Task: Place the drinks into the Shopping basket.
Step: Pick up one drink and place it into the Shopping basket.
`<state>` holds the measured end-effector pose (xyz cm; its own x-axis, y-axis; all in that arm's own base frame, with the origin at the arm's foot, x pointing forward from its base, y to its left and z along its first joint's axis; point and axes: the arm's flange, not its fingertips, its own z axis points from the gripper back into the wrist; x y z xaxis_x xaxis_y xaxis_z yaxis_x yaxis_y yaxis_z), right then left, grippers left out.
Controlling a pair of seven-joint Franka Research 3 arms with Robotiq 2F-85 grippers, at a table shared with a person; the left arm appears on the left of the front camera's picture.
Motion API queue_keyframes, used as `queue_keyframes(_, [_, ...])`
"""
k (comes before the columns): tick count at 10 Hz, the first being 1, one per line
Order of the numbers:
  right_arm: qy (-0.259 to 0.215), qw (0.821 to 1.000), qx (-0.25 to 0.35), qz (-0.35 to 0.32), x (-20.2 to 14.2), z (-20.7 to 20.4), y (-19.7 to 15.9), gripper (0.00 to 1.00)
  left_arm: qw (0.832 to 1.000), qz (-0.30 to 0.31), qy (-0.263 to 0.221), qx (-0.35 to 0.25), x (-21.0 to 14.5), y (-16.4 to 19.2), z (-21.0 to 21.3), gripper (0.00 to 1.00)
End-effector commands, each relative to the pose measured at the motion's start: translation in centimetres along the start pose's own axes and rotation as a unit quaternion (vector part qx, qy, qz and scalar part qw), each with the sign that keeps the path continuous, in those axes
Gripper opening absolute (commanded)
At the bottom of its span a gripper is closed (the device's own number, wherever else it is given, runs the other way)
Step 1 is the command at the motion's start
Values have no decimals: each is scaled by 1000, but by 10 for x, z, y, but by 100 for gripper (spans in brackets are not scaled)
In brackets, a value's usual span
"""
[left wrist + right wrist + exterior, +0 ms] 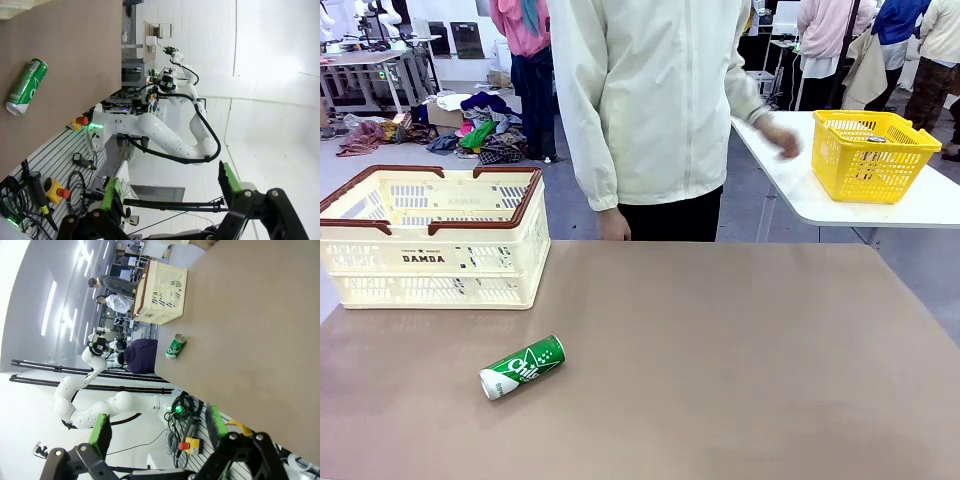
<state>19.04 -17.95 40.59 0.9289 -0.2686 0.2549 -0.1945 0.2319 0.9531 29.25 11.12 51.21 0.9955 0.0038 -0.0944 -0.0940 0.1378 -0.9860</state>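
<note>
The basket [430, 250] carries "DAMDA" in dark letters on its near wall; a smaller line above it is too small to read. It stands on the far left of the brown table [720, 350], cream with a dark brown rim and handles. The green can [522, 367] lies on its side in front of the basket and apart from it, with bare table between them. Its white lettering begins "Chil"; the rest is unclear. A person in a white jacket stands at the far edge, one hand [613, 225] low by the table, the other hand [780, 138] over a white side table [790, 190] near a yellow basket [873, 155]. The left claw [170, 187] is spread wide, well away from the can [26, 86]. The right claw [158, 429] also gapes wide, with the can [175, 346] and basket [162, 290] far beyond it
</note>
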Motion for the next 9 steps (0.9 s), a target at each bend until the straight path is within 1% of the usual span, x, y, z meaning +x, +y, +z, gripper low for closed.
queue_keyframes(1, [-7,1000,6,-2,3,0,6,100,1000,0,-1,-16,-1,-2,-2,100])
queue_keyframes(2, [-7,1000,6,-2,3,0,6,100,1000,0,-1,-16,-1,-2,-2,100])
queue_keyframes(3, [-7,1000,6,-2,3,0,6,100,1000,0,0,0,0,0,0,100])
queue_keyframes(5, [-7,1000,6,-2,3,0,6,100,996,-26,19,86,-39,-23,-46,100])
queue_keyframes(6, [-7,1000,6,-2,3,0,6,100,990,-35,38,131,-53,-34,-77,100])
queue_keyframes(7, [-7,1000,6,-2,3,0,6,100,978,-26,45,203,-61,-41,-119,100])
queue_keyframes(8, [-7,1000,6,-2,3,0,6,100,959,-20,49,280,-63,-40,-161,100])
queue_keyframes(9, [-7,1000,6,-2,3,0,6,100,928,-18,55,368,-63,-31,-207,100])
